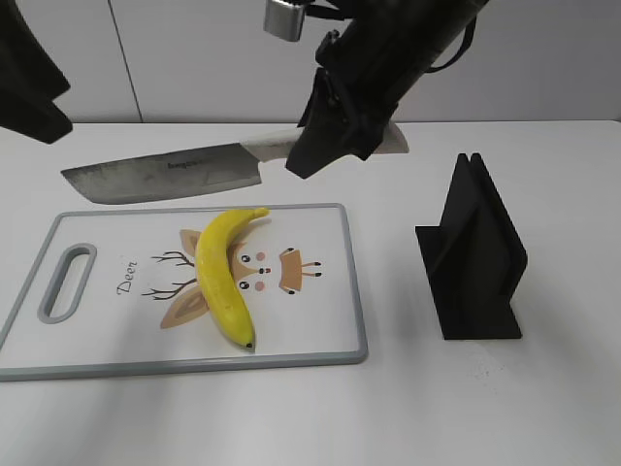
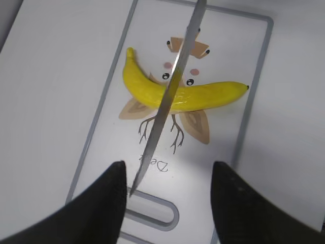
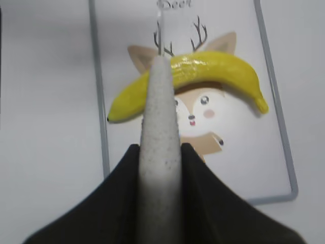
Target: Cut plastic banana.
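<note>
Plastic banana (image 1: 224, 275) on cutting board (image 1: 320, 340); right fingers (image 3: 195, 188) grip knife (image 1: 165, 175) above; left fingers (image 2: 114, 195) wide; black stand (image 1: 475, 262) right.

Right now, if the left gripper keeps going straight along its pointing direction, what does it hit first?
Probably the knife blade: in the left wrist view it runs between the open left gripper and the plastic banana on the cutting board. Depth is unclear, so it might pass the blade and meet the board's handle end instead.
</note>
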`<state>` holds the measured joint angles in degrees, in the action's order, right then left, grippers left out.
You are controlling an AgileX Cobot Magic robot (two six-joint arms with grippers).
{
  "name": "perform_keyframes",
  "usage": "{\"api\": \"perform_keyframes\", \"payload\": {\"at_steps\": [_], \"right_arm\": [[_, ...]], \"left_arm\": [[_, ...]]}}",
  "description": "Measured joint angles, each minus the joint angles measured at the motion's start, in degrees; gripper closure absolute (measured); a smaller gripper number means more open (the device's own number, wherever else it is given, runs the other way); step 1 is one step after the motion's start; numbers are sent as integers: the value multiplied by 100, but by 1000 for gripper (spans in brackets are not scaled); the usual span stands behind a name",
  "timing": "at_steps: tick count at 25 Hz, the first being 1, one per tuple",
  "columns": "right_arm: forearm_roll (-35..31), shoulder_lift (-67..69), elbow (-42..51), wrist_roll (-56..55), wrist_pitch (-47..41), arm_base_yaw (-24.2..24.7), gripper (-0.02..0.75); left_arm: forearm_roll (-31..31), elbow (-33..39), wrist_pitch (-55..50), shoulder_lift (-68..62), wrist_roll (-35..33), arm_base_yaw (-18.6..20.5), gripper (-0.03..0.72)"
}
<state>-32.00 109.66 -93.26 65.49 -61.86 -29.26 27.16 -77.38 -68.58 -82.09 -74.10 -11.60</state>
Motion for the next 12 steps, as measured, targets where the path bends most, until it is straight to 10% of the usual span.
{"api": "perform_keyframes", "payload": {"at_steps": [12], "right_arm": [[-195, 41, -29, 560, 4, -5, 555]], "left_arm": [[27, 0, 117, -915, -249, -41, 180]]}}
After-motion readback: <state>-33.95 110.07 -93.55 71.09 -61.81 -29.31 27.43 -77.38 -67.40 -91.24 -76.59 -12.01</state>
